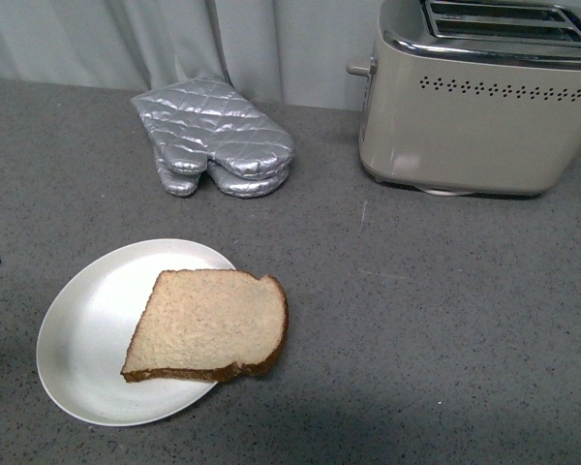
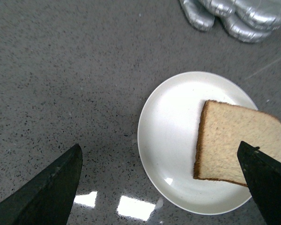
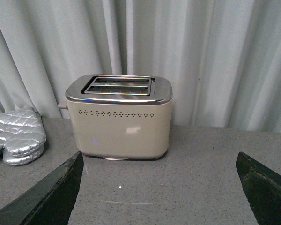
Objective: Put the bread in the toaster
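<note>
Nothing is done yet: the bread (image 1: 208, 325) lies on the plate (image 1: 87, 329) at near left, and the toaster (image 1: 474, 126) stands far right, slots empty. The left tool (image 2: 159, 146) and the right tool (image 3: 159, 154) both gape released, holding nothing; grasping, carrying and slotting remain.

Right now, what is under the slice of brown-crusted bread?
The tan bread slice lies on a round white plate, with one crusted side overhanging the rim above the grey speckled counter. The plate surface beneath the slice is covered, so anything there cannot be seen.
</note>
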Robot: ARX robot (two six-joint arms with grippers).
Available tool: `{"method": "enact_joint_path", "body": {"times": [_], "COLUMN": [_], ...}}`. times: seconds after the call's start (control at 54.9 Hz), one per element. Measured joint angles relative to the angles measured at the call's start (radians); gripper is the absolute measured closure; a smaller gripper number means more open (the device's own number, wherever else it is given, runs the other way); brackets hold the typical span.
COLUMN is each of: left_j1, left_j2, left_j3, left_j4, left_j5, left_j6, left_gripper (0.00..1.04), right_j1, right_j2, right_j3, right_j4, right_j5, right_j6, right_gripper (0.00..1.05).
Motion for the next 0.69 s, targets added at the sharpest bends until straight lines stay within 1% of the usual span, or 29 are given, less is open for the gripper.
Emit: {"method": "enact_joint_path", "body": {"times": [0.091,0.218,0.437,0.692], "left_j1": [0.015,0.027,0.042,0.043], "left_j2": [0.132,0.261,0.439,0.565], "left_j3": [0.047,0.087,0.175,0.256], "left_j4": [-0.02,-0.019,-0.01,0.007], "left_j5": [0.078,0.119,0.11,0.103], "left_j6": [0.021,0.038,0.074,0.087], "left_gripper": [0.07,0.07,0.07,0.07], "right_j1": [0.0,0.0,0.0,0.0], "right_j2": [0.0,0.0,0.0,0.0], "right_j3": [0.0,0.0,0.0,0.0], "right_j4": [0.0,0.0,0.0,0.0], "right_j5": [0.0,0.0,0.0,0.0], "right_j6": [0.0,0.0,0.0,0.0], "right_gripper": [0.1,0.1,0.1,0.1]}}
